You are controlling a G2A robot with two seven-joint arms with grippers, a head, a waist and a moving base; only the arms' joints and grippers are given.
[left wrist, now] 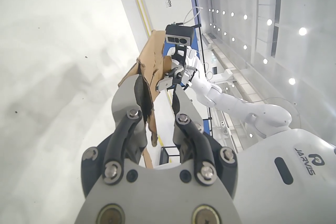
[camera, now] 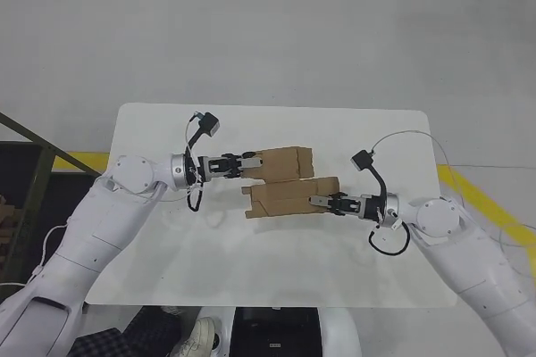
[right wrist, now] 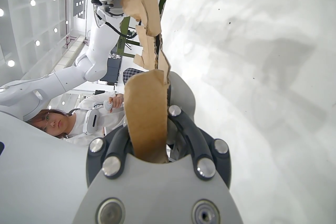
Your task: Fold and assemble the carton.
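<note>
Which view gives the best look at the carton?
The top view: the carton shows its whole outline against the table. Both wrist views catch it nearly edge-on, with near flaps hiding the rest.

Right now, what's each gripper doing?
Left gripper: at the carton, partly open; whether it is moving cannot be told.
Right gripper: closed on the carton.

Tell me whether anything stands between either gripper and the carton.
Nothing visible does. The carton already has cardboard between the fingers of the left gripper at one end, and the right gripper is shut on a flap at the other end.
</note>
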